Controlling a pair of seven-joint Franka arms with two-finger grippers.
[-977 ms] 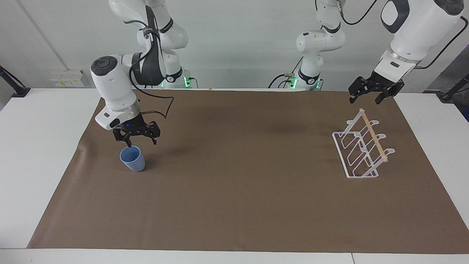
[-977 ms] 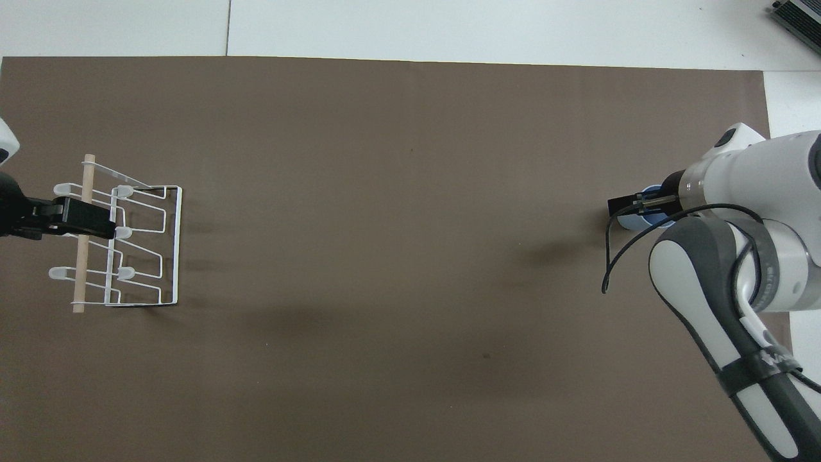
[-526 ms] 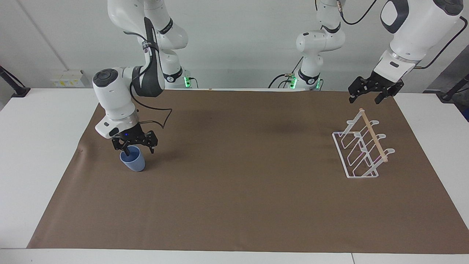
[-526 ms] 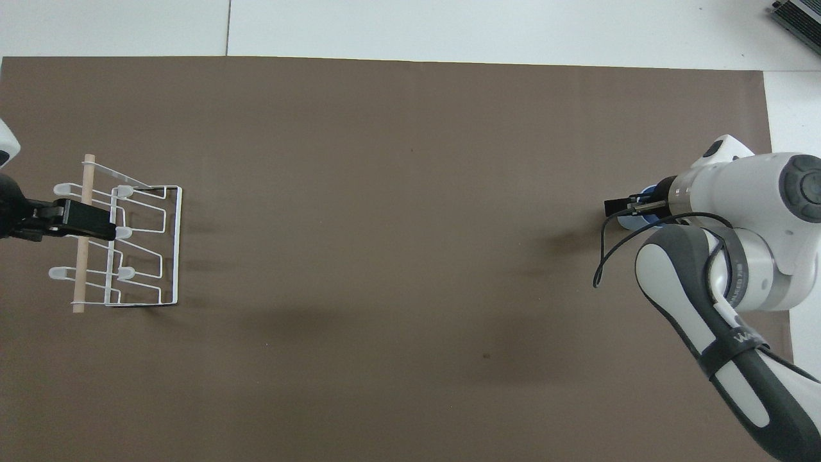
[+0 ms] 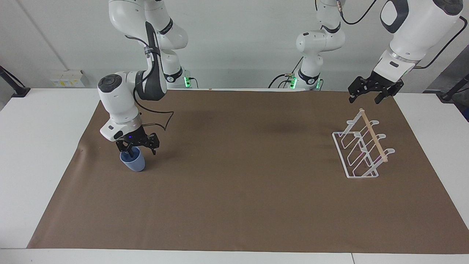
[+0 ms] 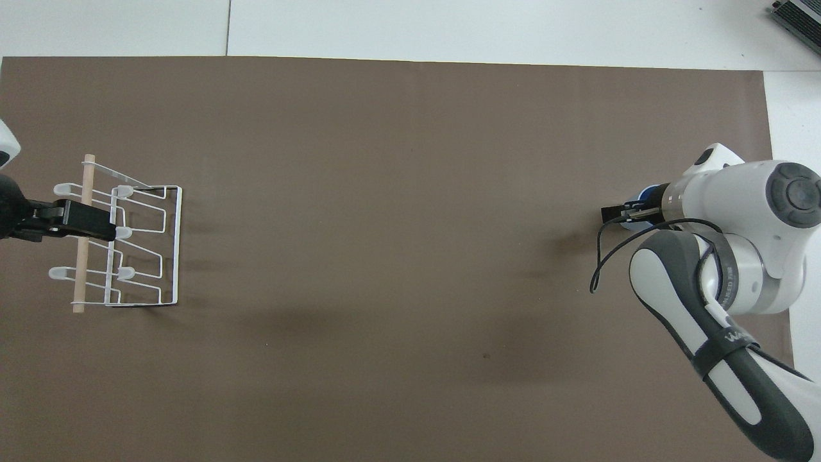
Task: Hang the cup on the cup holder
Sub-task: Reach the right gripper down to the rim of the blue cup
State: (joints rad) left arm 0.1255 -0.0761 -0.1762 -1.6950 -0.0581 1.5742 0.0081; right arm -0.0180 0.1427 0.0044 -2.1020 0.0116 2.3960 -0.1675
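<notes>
The light-blue cup (image 5: 133, 163) stands upright on the brown mat at the right arm's end of the table. My right gripper (image 5: 137, 147) is down at its rim, open, with one finger inside the cup and the other outside its wall. From overhead the arm hides most of the cup (image 6: 649, 191) and the right gripper (image 6: 619, 213). The white cup holder (image 5: 361, 161) with its wooden dowel (image 5: 373, 135) stands at the left arm's end. My left gripper (image 5: 370, 96) waits open in the air above the cup holder (image 6: 168, 244), empty.
A brown mat (image 5: 234, 205) covers most of the white table (image 5: 40, 146). The right arm's cable (image 5: 166, 113) loops above the mat next to the cup. A dark device (image 6: 798, 16) lies at the table's corner farthest from the robots.
The right gripper has come down from just above the cup until its fingers straddle the rim, and its wrist has shifted slightly toward the table's middle. The left arm has barely moved.
</notes>
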